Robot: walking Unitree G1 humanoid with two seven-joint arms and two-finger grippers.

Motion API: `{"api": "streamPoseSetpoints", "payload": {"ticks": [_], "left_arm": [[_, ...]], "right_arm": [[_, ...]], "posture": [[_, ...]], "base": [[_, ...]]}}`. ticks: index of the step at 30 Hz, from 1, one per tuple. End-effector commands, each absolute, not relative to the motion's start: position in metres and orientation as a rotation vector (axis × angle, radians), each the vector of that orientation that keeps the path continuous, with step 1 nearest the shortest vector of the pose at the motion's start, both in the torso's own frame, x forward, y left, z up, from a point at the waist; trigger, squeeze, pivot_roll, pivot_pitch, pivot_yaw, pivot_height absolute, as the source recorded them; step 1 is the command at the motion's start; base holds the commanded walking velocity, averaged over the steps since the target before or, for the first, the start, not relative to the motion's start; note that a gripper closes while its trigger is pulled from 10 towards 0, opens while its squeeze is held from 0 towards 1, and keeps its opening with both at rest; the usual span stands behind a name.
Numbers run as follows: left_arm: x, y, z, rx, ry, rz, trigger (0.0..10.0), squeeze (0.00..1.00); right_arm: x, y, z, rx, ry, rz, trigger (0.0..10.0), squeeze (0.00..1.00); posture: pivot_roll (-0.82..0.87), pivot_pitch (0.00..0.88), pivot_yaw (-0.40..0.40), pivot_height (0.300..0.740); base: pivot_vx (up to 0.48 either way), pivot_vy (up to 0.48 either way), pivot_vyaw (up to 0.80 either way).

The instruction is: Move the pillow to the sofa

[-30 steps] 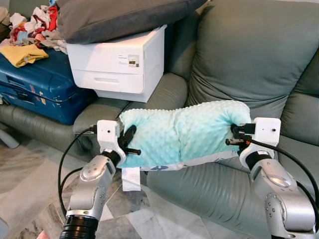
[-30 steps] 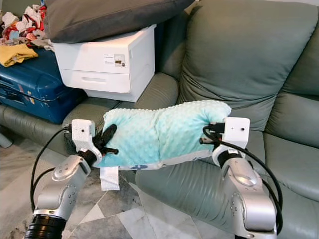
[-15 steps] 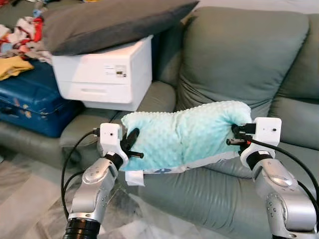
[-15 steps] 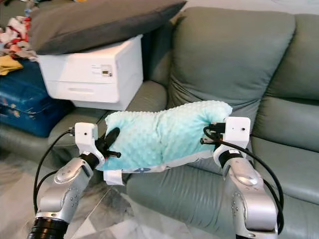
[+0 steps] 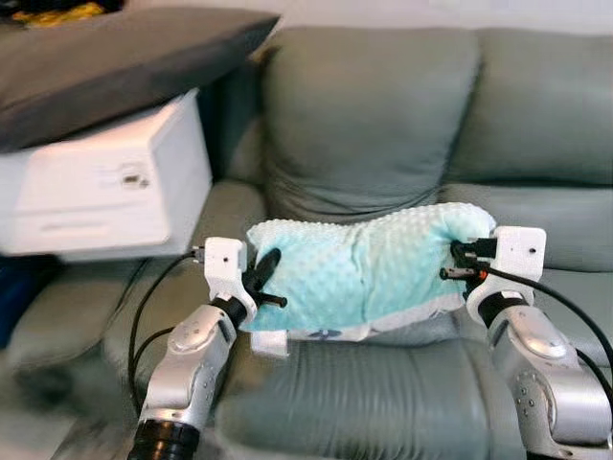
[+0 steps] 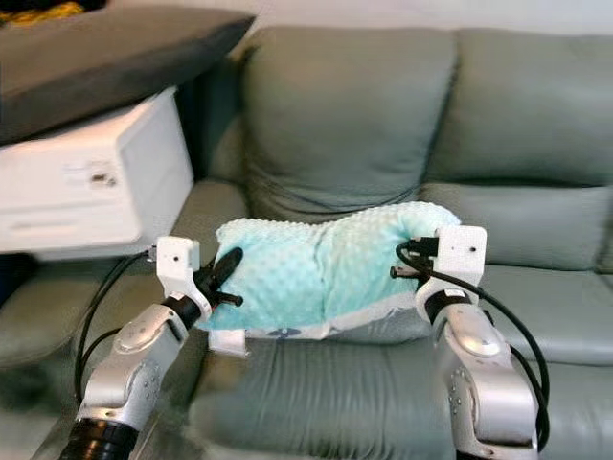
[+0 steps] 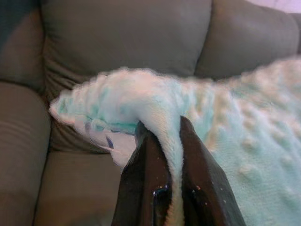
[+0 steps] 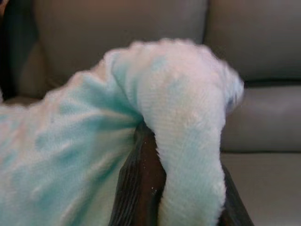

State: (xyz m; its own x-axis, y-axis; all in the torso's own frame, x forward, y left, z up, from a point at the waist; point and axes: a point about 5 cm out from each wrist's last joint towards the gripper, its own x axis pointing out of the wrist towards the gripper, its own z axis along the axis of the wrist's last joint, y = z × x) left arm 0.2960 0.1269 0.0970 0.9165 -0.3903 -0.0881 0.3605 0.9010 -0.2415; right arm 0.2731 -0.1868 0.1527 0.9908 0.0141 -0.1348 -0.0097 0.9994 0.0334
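Because the pillow [image 5: 369, 268] is soft and long, it is carried by its two ends, so that it hangs stretched between the arms instead of folding or slipping. The left claw [image 5: 266, 284] is closed on the end at 9 o'clock, and in the left wrist view a fold of the dotted mint fabric is seen pinched between the two black fingers [image 7: 146, 174]. The right claw [image 5: 460, 262] is clamped on the end at 3 o'clock, where the right wrist view shows the fabric bulging over and around the fingers [image 8: 138, 188], which suggests a deep bite taken to keep the plush cover from sliding free. The pillow is held level in the air, just above the front of the sofa [image 5: 383, 125] seat cushion and short of the backrest at 12 o'clock; whether its underside brushes the cushion cannot be told. A white tag [image 5: 271, 343] dangles from the lower edge near the left end. At 10 o'clock a white printer [image 5: 105, 182] is seen on the sofa's left part, with a dark grey cushion [image 5: 115, 57] laid on top of it, so the free seat straight ahead is judged to be the intended place. The task is judged nearly done: lowering and release are what is left.
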Motion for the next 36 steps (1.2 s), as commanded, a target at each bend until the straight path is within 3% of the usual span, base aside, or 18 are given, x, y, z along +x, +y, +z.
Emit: {"api": "streamPoseSetpoints", "payload": {"ticks": [1, 26, 36], "left_arm": [[0.298, 0.127, 0.103, -0.223, 0.114, -0.393, 10.0, 0.0], [0.294, 0.123, 0.097, -0.218, 0.159, -0.407, 10.0, 0.0], [0.292, 0.123, 0.094, -0.208, 0.166, -0.421, 10.0, 0.0]], "right_arm": [[0.274, -0.184, 0.16, 0.026, 0.107, 0.029, 10.0, 0.0], [0.277, -0.175, 0.158, 0.042, 0.108, 0.048, 10.0, 0.0], [0.274, -0.172, 0.154, 0.053, 0.121, 0.052, 10.0, 0.0]], "posture": [[-0.12, 0.0, 0.043, 0.74], [-0.1, 0.0, 0.043, 0.74], [-0.1, 0.0, 0.051, 0.74]], "base": [[0.274, 0.0, 0.0], [0.03, 0.0, 0.0], [0.0, 0.0, -0.66]]}}
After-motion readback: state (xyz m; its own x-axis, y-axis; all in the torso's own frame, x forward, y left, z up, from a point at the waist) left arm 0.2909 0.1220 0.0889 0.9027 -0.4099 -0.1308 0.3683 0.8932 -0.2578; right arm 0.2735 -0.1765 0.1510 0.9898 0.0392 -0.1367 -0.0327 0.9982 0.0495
